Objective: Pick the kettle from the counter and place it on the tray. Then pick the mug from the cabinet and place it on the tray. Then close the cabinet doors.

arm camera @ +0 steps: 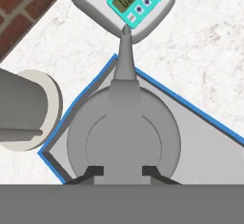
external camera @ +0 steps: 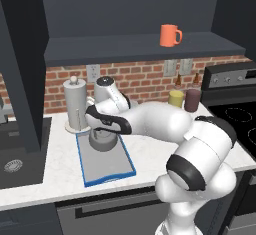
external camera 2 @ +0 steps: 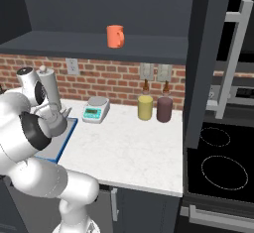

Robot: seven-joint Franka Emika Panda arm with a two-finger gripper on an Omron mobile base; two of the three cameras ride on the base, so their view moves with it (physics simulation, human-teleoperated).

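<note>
The claw (arm camera: 122,170) pinches the kettle (arm camera: 124,132) over the tray (arm camera: 205,144). Dropped near the rim, it might tip over.

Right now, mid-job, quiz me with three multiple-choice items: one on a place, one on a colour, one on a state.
1. Where is the kettle?
A. on the stove
B. on the tray
C. in the cabinet

2. What colour is the mug?
A. orange
B. green
C. white

3. How are the fingers?
A. wide open over the scale
B. shut on the mug
C. shut on the kettle

Answers:
1 B, the blue rim surrounds the kettle's base.
2 A, plainly orange on the cabinet shelf.
3 C, both tips clamp the kettle's handle in the hand view.
</note>
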